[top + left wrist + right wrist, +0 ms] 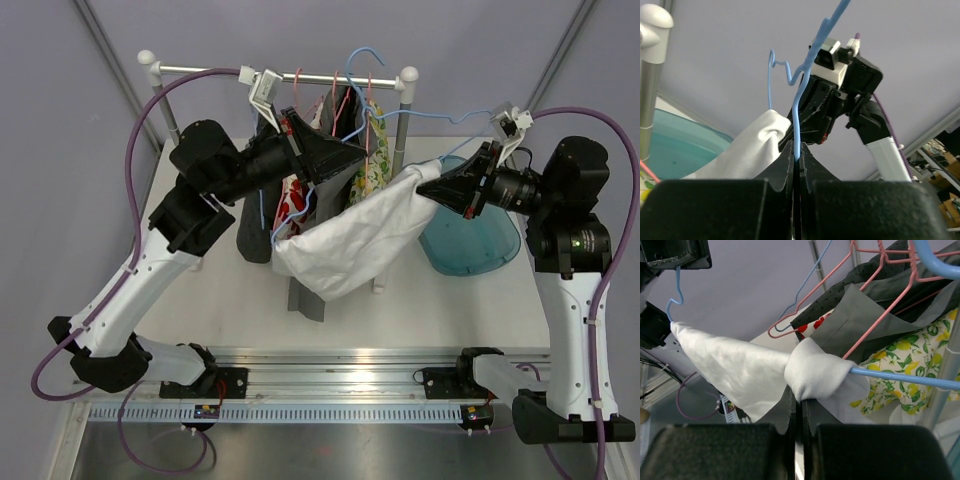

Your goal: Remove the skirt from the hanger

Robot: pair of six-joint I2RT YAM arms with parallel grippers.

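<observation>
Right pincer (pixel 799 401) is shut on the bunched right end of the white skirt (pixel 735 370), where it wraps the blue hanger (pixel 900 377). Left pincer (pixel 799 159) is clamped on the hanger's wire. The skirt hangs between the arms, just near of the rack (pixel 300 70). Both grips are made, but the skirt is not yet off.

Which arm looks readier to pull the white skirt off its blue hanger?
Right: the right gripper is shut on the bunched white cloth skirt, while the left gripper only clamps the thin blue wire hanger.
</observation>
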